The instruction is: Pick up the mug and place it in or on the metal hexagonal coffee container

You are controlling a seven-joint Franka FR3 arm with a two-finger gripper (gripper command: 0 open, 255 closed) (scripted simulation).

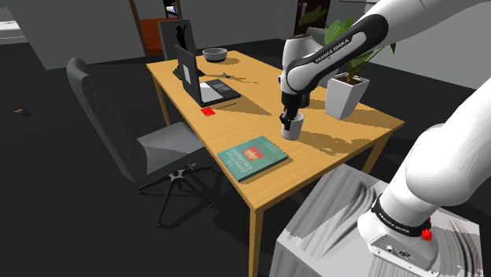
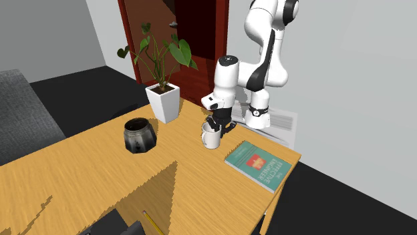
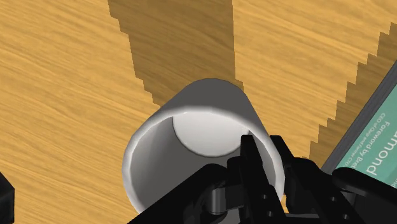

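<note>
Closest in, the hand (image 3: 263, 156) is sitting narrow on the white mug (image 3: 191, 133), seemingly pinching its wall with one finger inside and one outside, suiting a rim lift. That mug is standing upright on the wooden tabletop (image 3: 63, 76), near a teal book (image 3: 375, 140) showing "Foreword by". Well apart, the dark hexagonal container (image 2: 139, 135) is waiting. "FRANKA EMIKA" is showing on the arm (image 1: 330, 49).

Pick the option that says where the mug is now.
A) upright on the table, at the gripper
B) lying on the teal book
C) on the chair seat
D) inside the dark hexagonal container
A: the white mug stands upright on the table, the gripper with jaws clasping its wall, apart from the dark container and the teal book.
</note>
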